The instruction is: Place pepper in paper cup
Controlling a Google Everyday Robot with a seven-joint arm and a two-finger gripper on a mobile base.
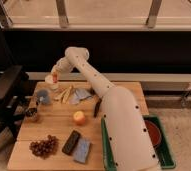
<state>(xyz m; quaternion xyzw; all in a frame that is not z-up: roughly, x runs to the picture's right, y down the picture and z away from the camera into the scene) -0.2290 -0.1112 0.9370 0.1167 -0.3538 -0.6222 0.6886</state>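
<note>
Your robot's arm (116, 112) is all smooth, off-white shell: a broad, rounded lower segment, thick as a barrel, narrowing through a slimmer link to a bulbous round joint housing at the top. You can see small dark dots along the lower shell, possibly screws. The gripper (55, 76), at the arm's far end above the table's back left corner, looks darker.

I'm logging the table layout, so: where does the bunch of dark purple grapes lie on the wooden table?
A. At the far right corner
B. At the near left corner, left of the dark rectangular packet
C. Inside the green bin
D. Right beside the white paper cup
B. The grapes lie at the near left of the wooden table, left of the dark packet; the gripper hangs far off over the white paper cup.
</note>
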